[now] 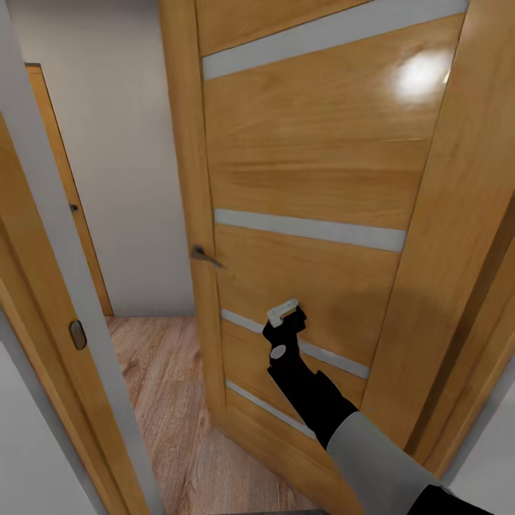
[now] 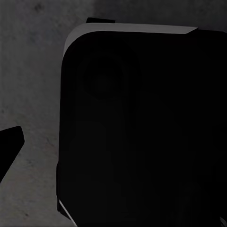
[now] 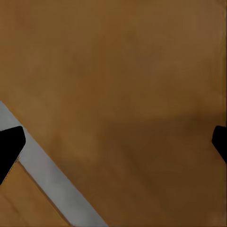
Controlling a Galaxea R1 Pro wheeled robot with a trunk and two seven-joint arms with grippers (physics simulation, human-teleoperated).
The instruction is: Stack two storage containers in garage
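Note:
The two storage containers are out of view. My right gripper (image 1: pixel 286 316) is stretched forward against a wooden door (image 1: pixel 307 179) with pale horizontal stripes, below and to the right of its metal handle (image 1: pixel 204 255). In the right wrist view the right gripper (image 3: pixel 118 142) is open, its two black fingertips (image 3: pixel 10 146) far apart and the door panel close in front with nothing between them. In the left wrist view the left gripper (image 2: pixel 113 146) hangs open over a dark grey speckled floor (image 2: pixel 33 94), one fingertip (image 2: pixel 9 146) visible beside a black part of my own body (image 2: pixel 142 132).
The door stands partly open, leaving a narrow gap between its handle edge and the wooden door frame (image 1: pixel 43 300) on the left. Through the gap lie a light wood-plank floor (image 1: pixel 164 408), a pale wall (image 1: pixel 121 179) and another wooden door (image 1: pixel 64 179).

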